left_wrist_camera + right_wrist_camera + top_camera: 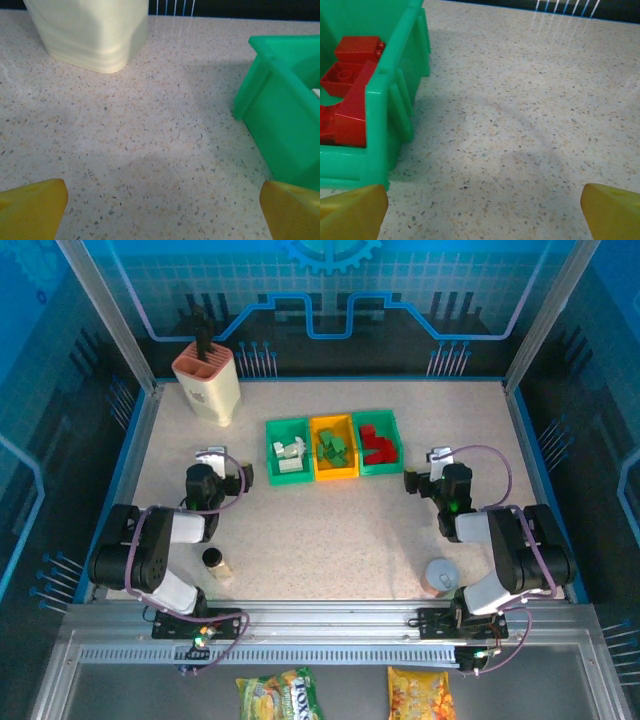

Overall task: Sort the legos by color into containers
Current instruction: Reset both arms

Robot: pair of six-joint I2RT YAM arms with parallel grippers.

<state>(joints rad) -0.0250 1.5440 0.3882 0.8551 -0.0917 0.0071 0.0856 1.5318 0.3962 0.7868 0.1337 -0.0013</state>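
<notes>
Three containers stand side by side at the table's middle back. The left green bin (287,423) holds white legos (290,457), the yellow bin (333,420) holds green legos (333,448), and the right green bin (375,415) holds red legos (377,443). My left gripper (222,460) rests left of the bins, open over bare table (162,200), with the green bin's wall (280,125) to its right. My right gripper (437,468) rests right of the bins, open and empty (482,202). The red legos (350,85) lie inside the bin (395,100) on its left.
A beige slotted holder (207,383) (90,30) stands at the back left. Near the left arm's base stands a small black-capped bottle (215,563), and a grey cup (440,575) sits by the right arm's base. Two snack packets (278,695) lie below the table's front rail.
</notes>
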